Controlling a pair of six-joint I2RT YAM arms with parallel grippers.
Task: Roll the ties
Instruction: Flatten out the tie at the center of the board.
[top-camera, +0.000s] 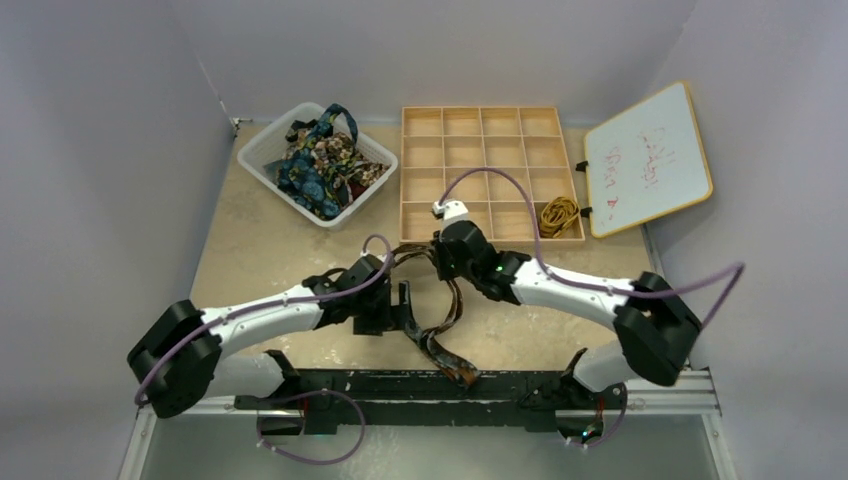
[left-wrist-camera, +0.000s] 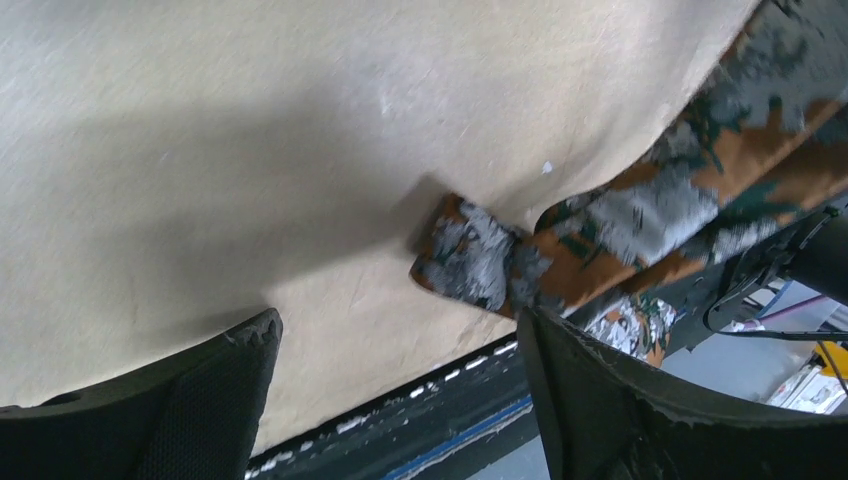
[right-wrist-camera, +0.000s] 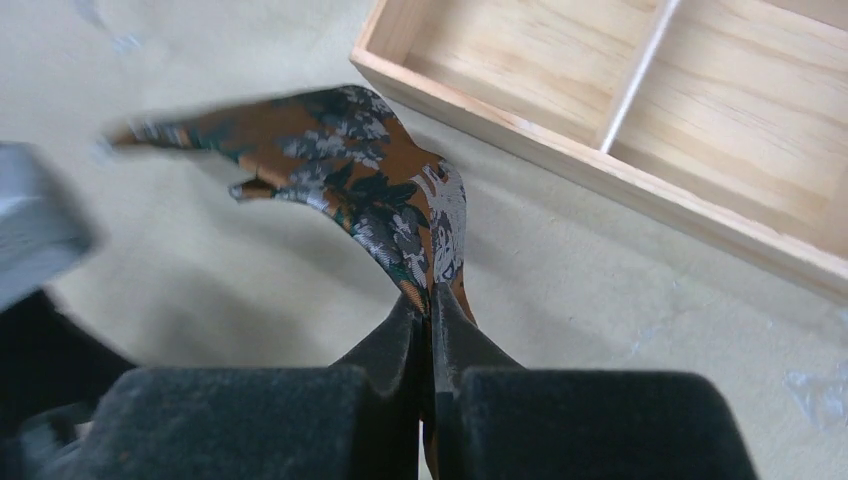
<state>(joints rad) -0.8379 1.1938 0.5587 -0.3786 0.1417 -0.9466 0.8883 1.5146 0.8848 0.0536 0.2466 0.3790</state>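
Overhead and wrist views, tie-rolling task. My table (top-camera: 260, 250) carries a wooden compartment tray (top-camera: 404, 170) at far centre and a white basket (top-camera: 250, 158) at far left, heaped with blue-teal and floral ties (top-camera: 320, 160) not yet rolled. The working piece, the dark brown tie (top-camera: 447, 355) with orange-grey blotches, lies between the two arms. Its long axis runs in a slack curve from just short of the tray's near wall toward the near table edge. My right gripper (right-wrist-camera: 432, 300) is pinched tight on a raised fold at the far part of this tie, the cloth standing up out of the closed jaws. My left gripper (left-wrist-camera: 395, 330) hangs low over the table with jaws wide and nothing in them. The tie's squared end (left-wrist-camera: 470, 250) lies flat ahead of it, nearer its right-hand finger. I judge the left arm the nearer to that free end, so the roll would start there.
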